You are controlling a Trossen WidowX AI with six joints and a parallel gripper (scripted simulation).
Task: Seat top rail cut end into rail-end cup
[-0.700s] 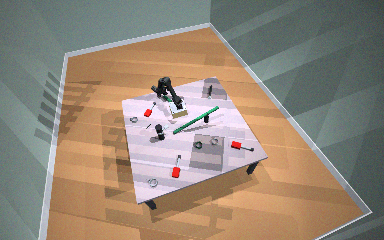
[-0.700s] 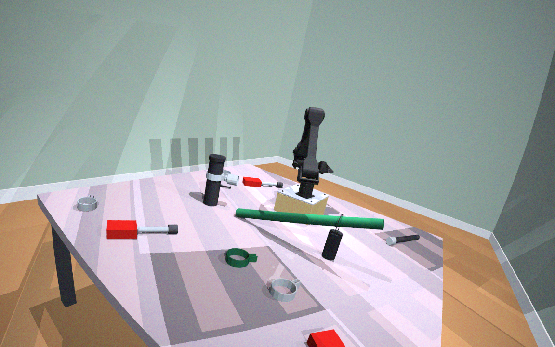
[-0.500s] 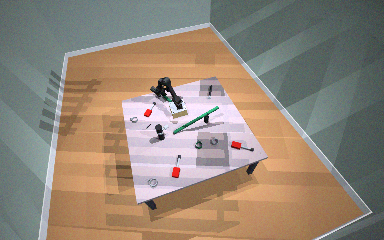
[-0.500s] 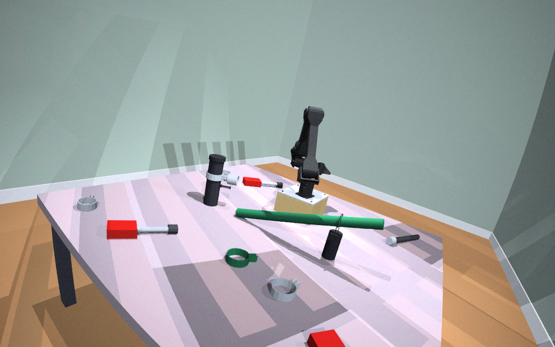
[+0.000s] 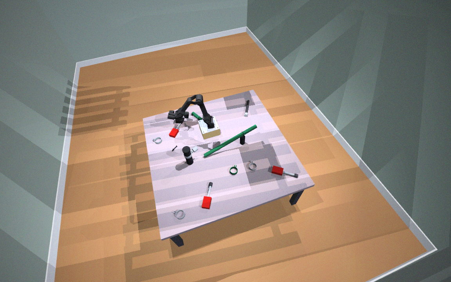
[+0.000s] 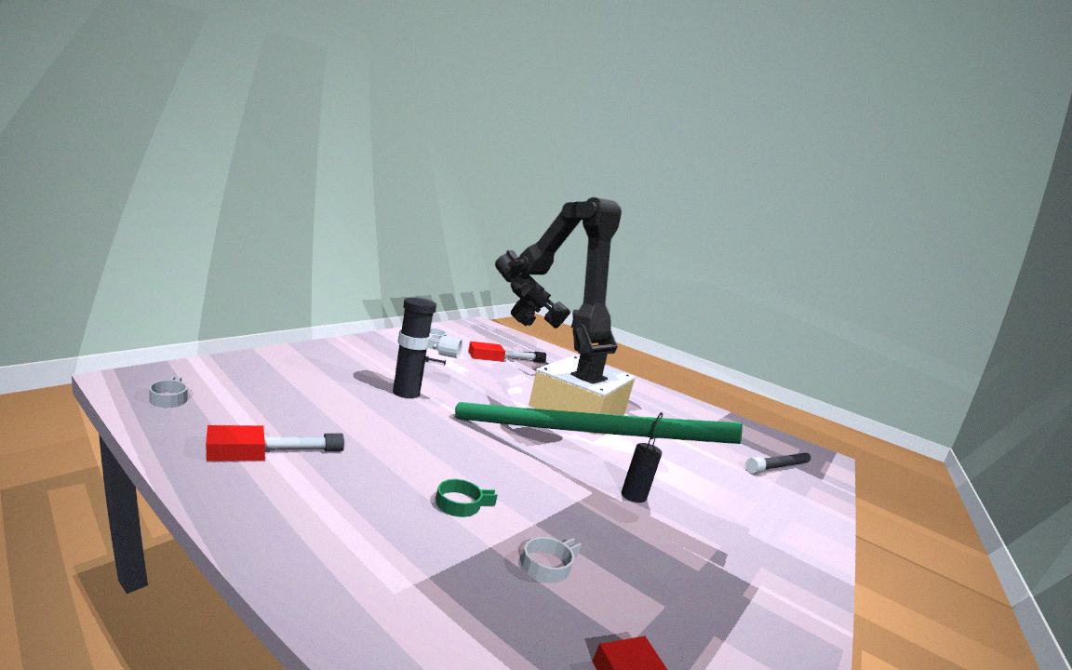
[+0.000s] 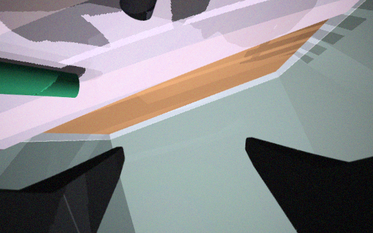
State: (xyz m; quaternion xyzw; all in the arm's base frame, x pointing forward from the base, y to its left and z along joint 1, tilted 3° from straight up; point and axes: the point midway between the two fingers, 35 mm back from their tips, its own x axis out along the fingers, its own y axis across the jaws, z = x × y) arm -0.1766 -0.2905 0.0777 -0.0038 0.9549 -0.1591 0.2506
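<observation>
The green rail (image 5: 223, 144) (image 6: 556, 418) passes through the wire loop (image 6: 655, 422) of the small black post (image 5: 242, 140) (image 6: 641, 472). Its other end is low near the table, apart from the pale rail-end cup (image 5: 195, 149) (image 6: 450, 345). The cup hangs from the light brace band (image 5: 187, 156) (image 6: 413, 341), up toward the cap of the big black post (image 5: 189, 161) (image 6: 408, 374). My gripper (image 7: 186, 148) is open and empty, in the air to the left of my base in the top view, away from the rail.
A short green piece (image 5: 196, 115) lies behind my base (image 5: 210, 132) (image 6: 577, 395). Red-blocked tools (image 5: 174, 132) (image 5: 206, 202) (image 5: 277, 170), loose rings (image 5: 233, 174) (image 6: 168, 403) and a dark bolt (image 5: 174, 148) lie on the table. A green tube end (image 7: 28, 79) shows at left in the wrist view; which piece is unclear.
</observation>
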